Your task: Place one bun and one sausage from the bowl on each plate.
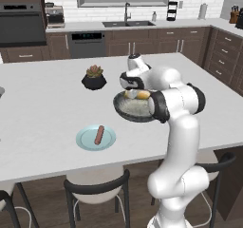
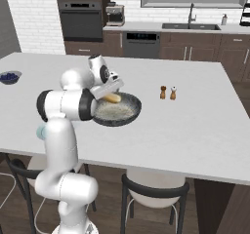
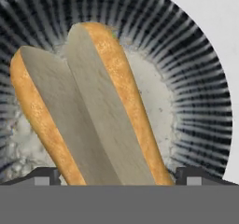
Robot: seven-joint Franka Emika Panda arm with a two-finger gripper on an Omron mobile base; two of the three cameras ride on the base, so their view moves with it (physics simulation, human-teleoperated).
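My gripper [image 3: 119,174] hangs wide open over one split bun in the bowl [image 3: 196,87], center frame.

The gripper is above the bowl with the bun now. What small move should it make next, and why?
Probably lower straight down and close on the bun. The gripper is open, its tips either side of the one split bun lying in the bowl, not gripped yet. The teal plate holds one sausage and no bun.
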